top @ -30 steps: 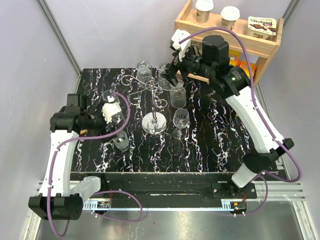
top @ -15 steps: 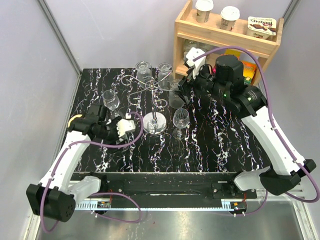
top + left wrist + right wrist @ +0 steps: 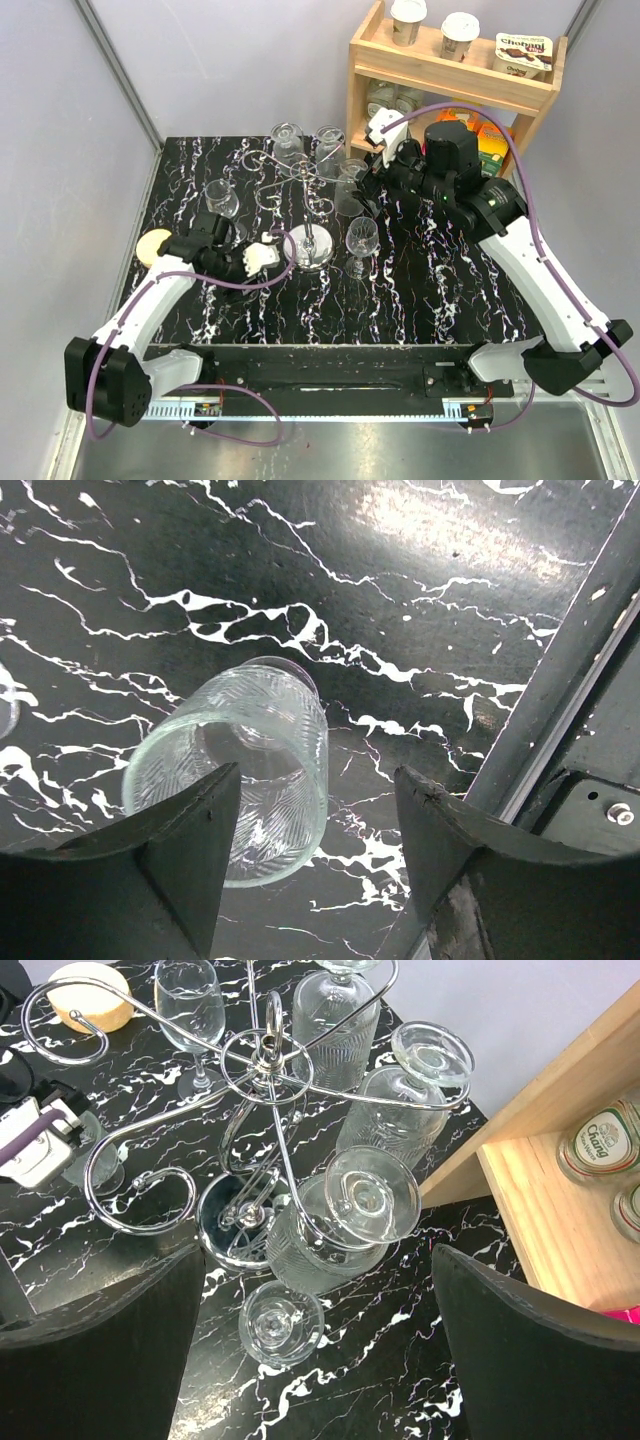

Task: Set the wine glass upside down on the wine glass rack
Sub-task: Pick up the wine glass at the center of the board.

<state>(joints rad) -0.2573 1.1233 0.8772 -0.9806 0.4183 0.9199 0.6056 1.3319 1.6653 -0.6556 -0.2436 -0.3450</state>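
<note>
The silver wire wine glass rack (image 3: 308,246) stands mid-table, also seen in the right wrist view (image 3: 265,1060). Three ribbed wine glasses hang upside down on its arms; the nearest (image 3: 370,1195) hangs by its foot just below my right gripper (image 3: 320,1360), which is open and empty above it (image 3: 370,185). One wine glass (image 3: 283,1322) stands upright beside the rack base, another (image 3: 222,200) at the left. My left gripper (image 3: 320,860) is open, low over the table left of the rack base (image 3: 262,256). A ribbed glass (image 3: 235,770) sits by its left finger, untouched.
A wooden shelf unit (image 3: 455,75) with cups and cans stands at the back right, close behind my right arm. A round yellow object (image 3: 153,245) lies at the table's left edge. The table's front edge rail (image 3: 560,700) runs on the near side of my left gripper.
My right gripper has drawn back from the rack, leaving a glass hanging on an arm. My left arm has come down toward the ribbed glass.
</note>
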